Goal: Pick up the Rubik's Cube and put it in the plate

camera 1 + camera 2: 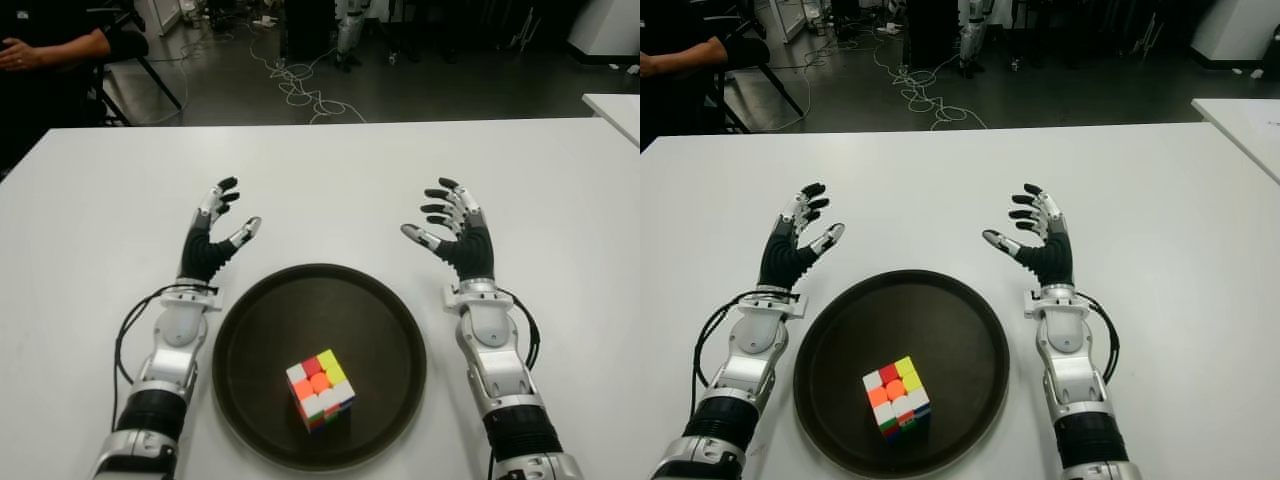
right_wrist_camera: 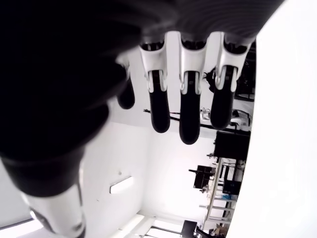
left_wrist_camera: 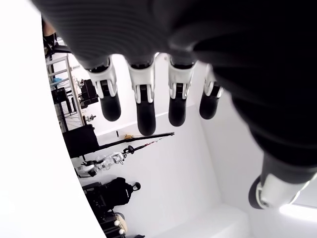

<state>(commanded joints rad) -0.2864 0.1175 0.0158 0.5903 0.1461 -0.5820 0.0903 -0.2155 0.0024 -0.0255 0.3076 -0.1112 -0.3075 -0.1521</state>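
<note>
Left eye view: Rubik's Cube (image 1: 321,388) in plate (image 1: 250,330), each robot hand spread, empty.

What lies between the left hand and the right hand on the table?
Only bare white table and the far rim of the dark plate lie between the left hand and right hand, in both eye views.

A Rubik's Cube (image 1: 320,388), its top face a patchwork of white, red, orange and yellow stickers with green, blue and white showing on its sides, sits on a dark brown, nearly black round plate (image 1: 270,310) near its front edge. The table (image 1: 330,170) is plain white. The left hand (image 1: 213,232) and right hand (image 1: 452,228) have black palms, black fingertips and silver-white finger segments, on silver forearms with black cuffs and black cables.
</note>
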